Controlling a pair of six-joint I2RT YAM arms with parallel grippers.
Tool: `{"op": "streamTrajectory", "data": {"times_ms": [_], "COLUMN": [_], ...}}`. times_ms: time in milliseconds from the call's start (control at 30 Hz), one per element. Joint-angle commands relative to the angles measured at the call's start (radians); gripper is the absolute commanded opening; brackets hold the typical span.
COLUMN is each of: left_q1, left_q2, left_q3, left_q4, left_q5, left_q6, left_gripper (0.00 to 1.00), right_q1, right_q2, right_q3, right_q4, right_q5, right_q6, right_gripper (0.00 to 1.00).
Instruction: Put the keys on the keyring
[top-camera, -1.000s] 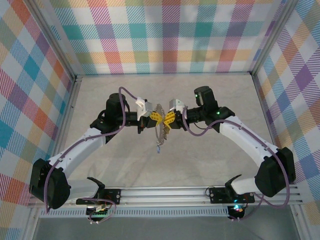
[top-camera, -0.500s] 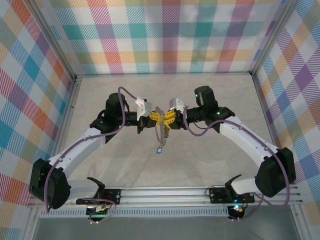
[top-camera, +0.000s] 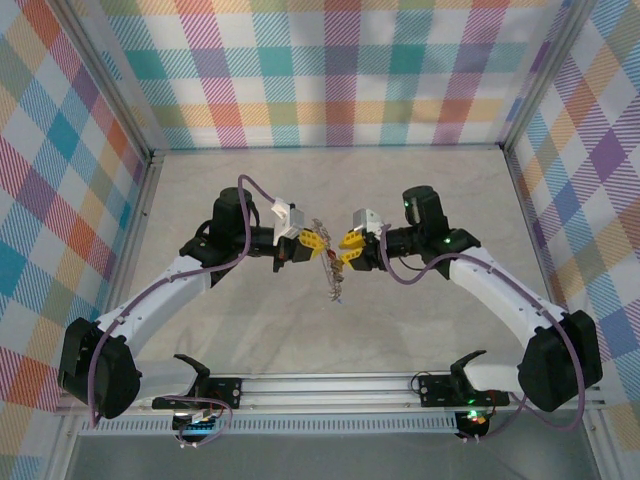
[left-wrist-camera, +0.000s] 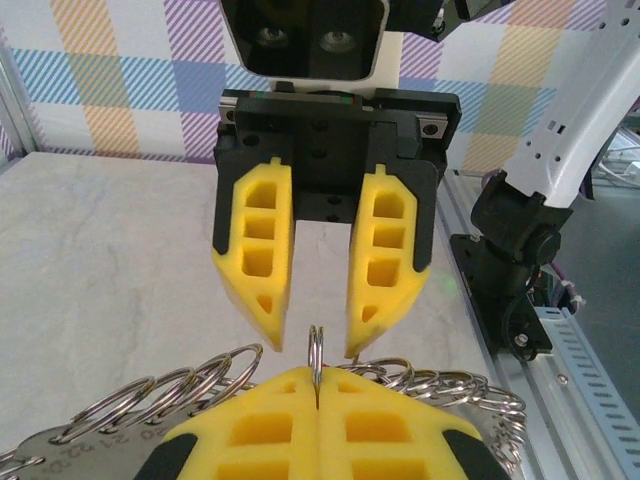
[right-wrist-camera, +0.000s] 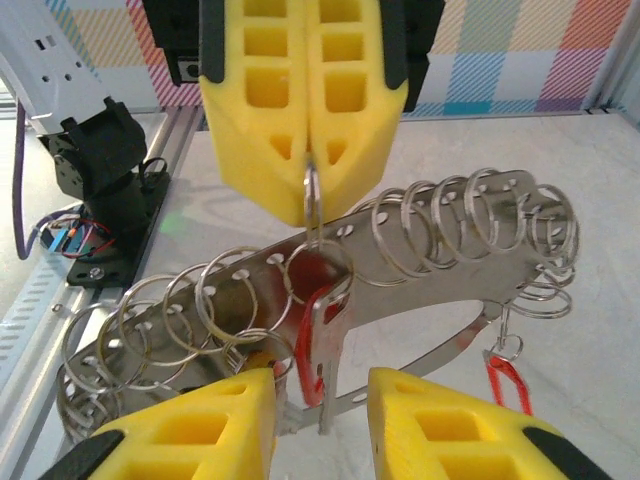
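Left gripper (right-wrist-camera: 310, 180) pinched shut on one small split ring (right-wrist-camera: 312, 200) of the keyring (right-wrist-camera: 420, 275), held mid-air between the arms, red-tagged key (right-wrist-camera: 312, 350) dangling; right gripper (left-wrist-camera: 316, 322) partly open, empty; judged light, stiff, slippery, free-swinging; best pinched across its flat metal.

The keyring (top-camera: 330, 272), hanging from the left gripper (top-camera: 318, 241), blocks the gap to the right gripper (top-camera: 346, 244); the table (top-camera: 456, 185) around them offers passage.
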Motion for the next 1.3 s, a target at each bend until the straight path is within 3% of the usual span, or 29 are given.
{"op": "streamTrajectory", "data": {"times_ms": [0, 167, 367, 567, 867, 1267], "left_q1": [0.000, 0.000, 0.001, 0.001, 0.001, 0.001], "left_q2": [-0.031, -0.031, -0.025, -0.016, -0.024, -0.028], "left_q3": [0.036, 0.043, 0.070, 0.077, 0.069, 0.057], "left_q4": [0.004, -0.015, -0.084, -0.079, -0.062, -0.055], "left_q5": [0.048, 0.068, 0.088, 0.089, 0.053, 0.026], "left_q6": [0.023, 0.042, 0.088, 0.088, 0.079, 0.074], "left_gripper": [0.00, 0.00, 0.00, 0.00, 0.00, 0.00], "right_q1": [-0.002, -0.001, 0.002, 0.048, 0.108, 0.150], "right_q2": [-0.019, -0.008, 0.005, -0.002, -0.003, -0.020], "right_q3": [-0.025, -0.032, -0.049, -0.109, -0.159, -0.230], "right_q4": [0.055, 0.087, 0.145, 0.254, 0.358, 0.523], "right_q5": [-0.061, -0.091, -0.100, -0.005, 0.034, 0.179], "right_q6": [0.003, 0.008, 0.024, 0.065, 0.126, 0.236], "right_gripper": [0.31, 0.39, 0.38, 0.38, 0.38, 0.45]}}
